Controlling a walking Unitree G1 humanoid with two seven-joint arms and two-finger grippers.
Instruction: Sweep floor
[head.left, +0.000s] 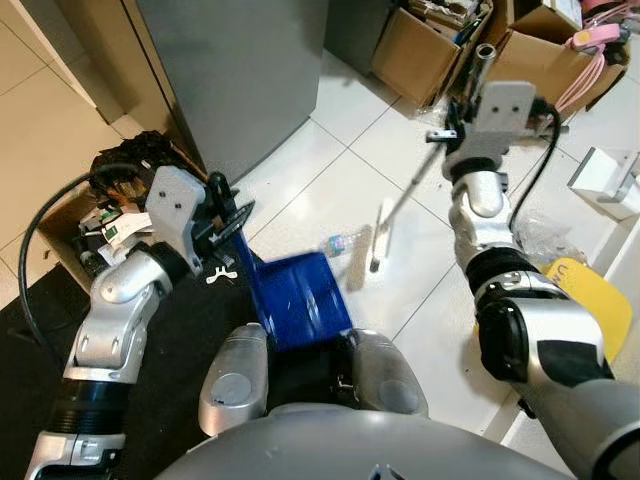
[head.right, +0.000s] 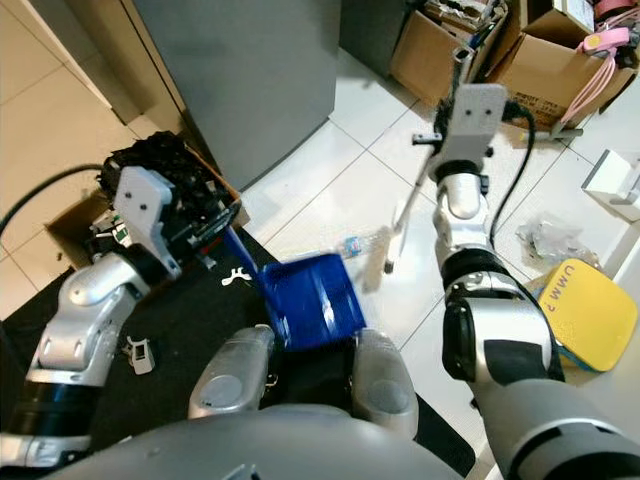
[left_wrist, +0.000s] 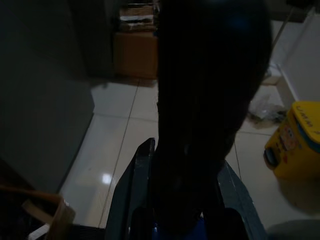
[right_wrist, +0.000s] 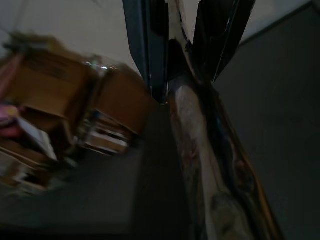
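A blue dustpan (head.left: 300, 298) is at the edge of the black mat just in front of me, its mouth facing a small plastic bottle (head.left: 340, 242). My left gripper (head.left: 228, 215) is shut on the dustpan's handle (head.left: 246, 252), at the edge of the black mat. My right gripper (head.left: 462, 108) is raised at the right and shut on the thin pole of a broom (head.left: 405, 190). The pole slants down to the broom's white head (head.left: 380, 238), which rests on the floor right beside the bottle. In the right wrist view the pole (right_wrist: 187, 115) runs between the dark fingers.
A tall grey cabinet (head.left: 240, 70) stands ahead on the left. Open cardboard boxes (head.left: 420, 50) line the far wall. A yellow container (head.left: 595, 300) and a clear plastic bag (head.left: 540, 235) sit at the right. A box of clutter (head.left: 110, 215) borders the black mat (head.left: 190, 330).
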